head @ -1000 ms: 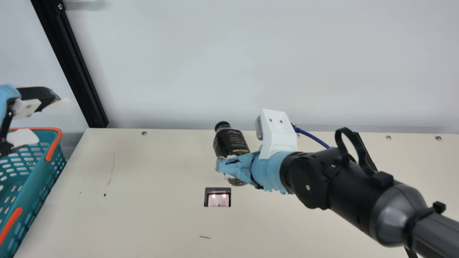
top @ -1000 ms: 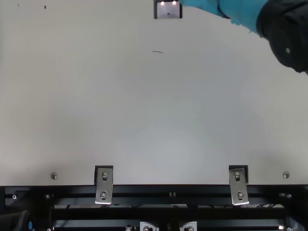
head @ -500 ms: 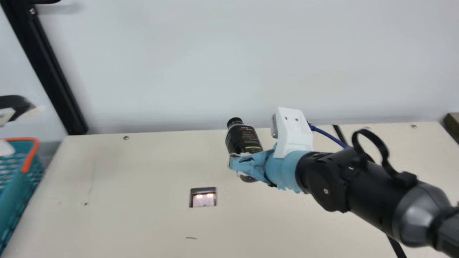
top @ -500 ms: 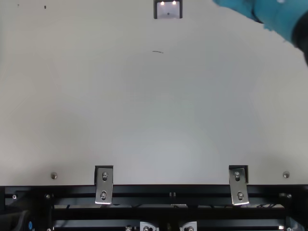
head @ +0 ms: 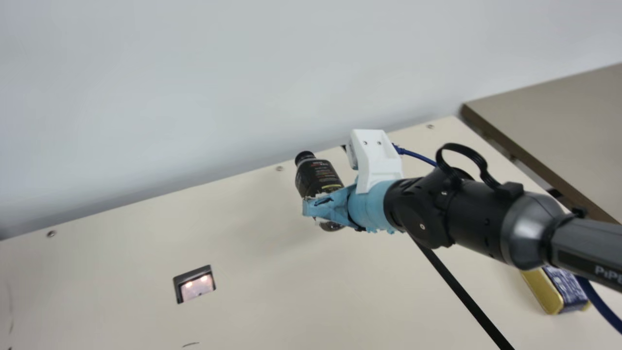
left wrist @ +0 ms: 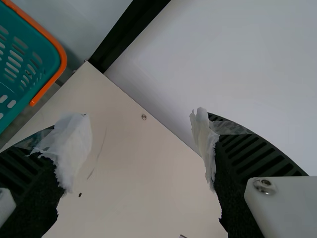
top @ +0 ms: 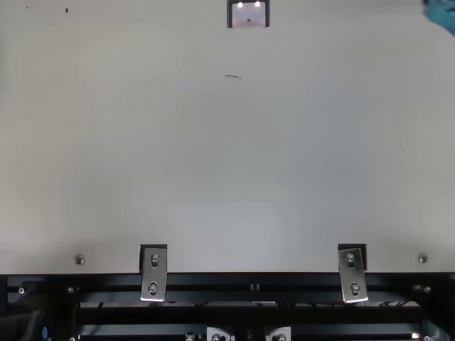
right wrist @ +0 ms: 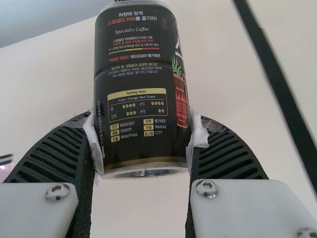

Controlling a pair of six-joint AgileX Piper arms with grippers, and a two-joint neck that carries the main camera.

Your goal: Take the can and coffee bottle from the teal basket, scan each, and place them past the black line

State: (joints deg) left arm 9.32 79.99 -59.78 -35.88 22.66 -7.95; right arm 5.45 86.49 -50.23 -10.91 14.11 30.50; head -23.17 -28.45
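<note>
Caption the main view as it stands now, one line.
The right gripper holds the coffee bottle between the lit scanner and the black line, the can beyond it.

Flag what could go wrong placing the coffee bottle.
The right hand grips the coffee bottle near its base, so it might tip on release. It hangs short of the black line, so letting go early could miss. The can shows below the right arm, which might bump it.

Main view: the scanner (head: 197, 288) lies in the surface (head: 272, 291), left of the line (head: 466, 297); the can (head: 554, 290) lies right of the line. The coffee bottle (head: 318, 177) is in the right gripper (head: 313, 208), right of the scanner. Left wrist view: the basket (left wrist: 59, 47) lies beside the surface.
</note>
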